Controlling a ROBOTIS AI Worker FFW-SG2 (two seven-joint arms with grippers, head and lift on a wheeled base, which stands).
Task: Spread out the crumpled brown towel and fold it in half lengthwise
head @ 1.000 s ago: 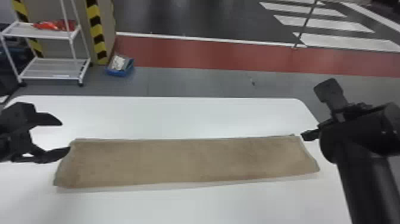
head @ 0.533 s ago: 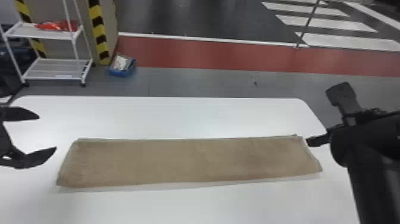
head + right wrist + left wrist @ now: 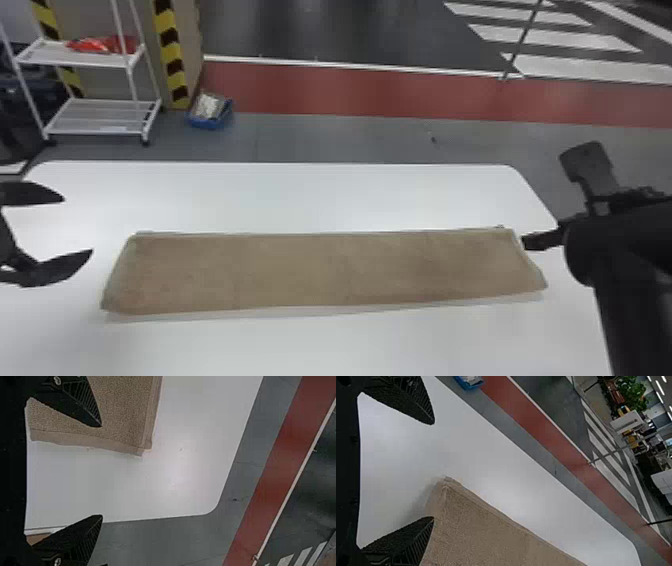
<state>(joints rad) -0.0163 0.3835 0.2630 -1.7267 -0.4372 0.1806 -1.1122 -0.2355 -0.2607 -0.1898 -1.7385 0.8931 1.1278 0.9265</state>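
One brown towel (image 3: pixel 320 272) lies flat, long strip, between left hand (image 3: pixel 78 225) and right hand (image 3: pixel 543 199). Both released, fingers apart.

**Room ran far and near; both ends were tight**

I had a broad bare strip of the white table (image 3: pixel 320 195) to pass over on the far side of the brown towel (image 3: pixel 325 270), and another on the near side. At the left end, the left gripper (image 3: pixel 78 225) stood in my way, its fingers spread. At the right end, the right gripper (image 3: pixel 553 194) jutted in near the towel, and its black arm (image 3: pixel 630 320) blocked the near right.
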